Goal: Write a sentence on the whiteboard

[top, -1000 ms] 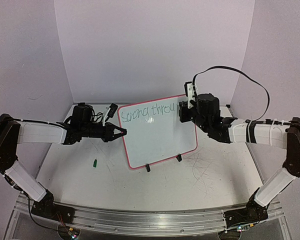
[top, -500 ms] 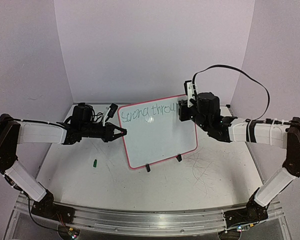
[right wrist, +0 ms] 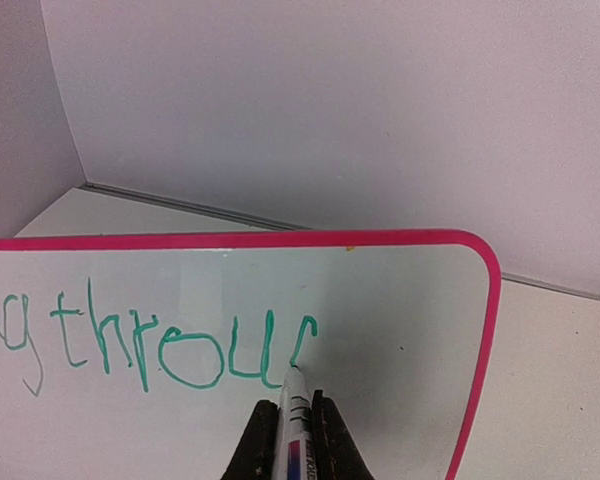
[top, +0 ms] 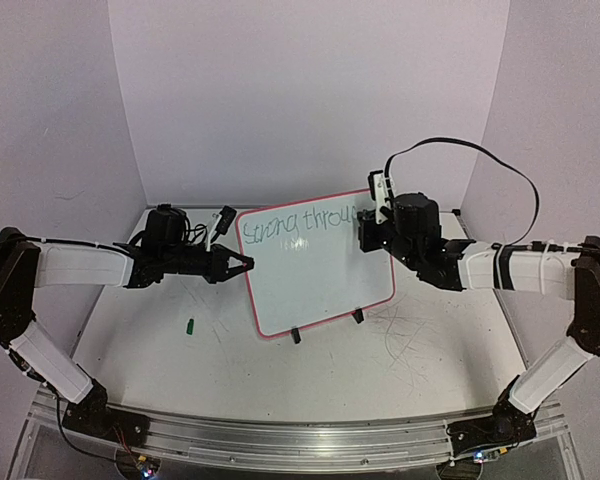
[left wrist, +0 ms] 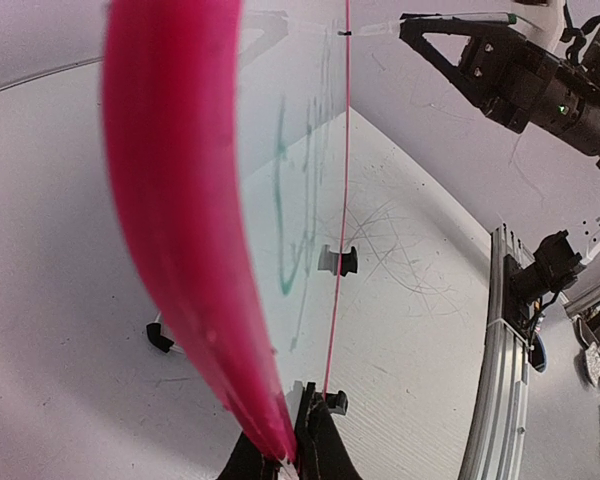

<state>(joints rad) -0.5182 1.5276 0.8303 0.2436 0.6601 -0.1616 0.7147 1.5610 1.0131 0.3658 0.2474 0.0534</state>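
Observation:
The whiteboard (top: pixel 320 285) stands tilted on the table, white with a pink rim. Green text (top: pixel 292 226) on its top line reads "Strong throu" plus the start of one more letter. My left gripper (top: pixel 246 265) is shut on the board's left edge, and the pink rim (left wrist: pixel 180 230) fills the left wrist view above that gripper (left wrist: pixel 295 452). My right gripper (top: pixel 366 226) is shut on a white marker (right wrist: pixel 296 425). The marker's tip touches the board (right wrist: pixel 400 300) at the foot of the newest green stroke (right wrist: pixel 302 340).
A small green marker cap (top: pixel 191 325) lies on the table left of the board. Two black clip feet (top: pixel 296 337) hold up the board's lower edge. Faint grey scribbles (top: pixel 405 335) mark the tabletop on the right. Walls close in behind and at both sides.
My right gripper and the marker have shifted slightly down the board, and a new green stroke has appeared after the "u". The left gripper and the board have not moved.

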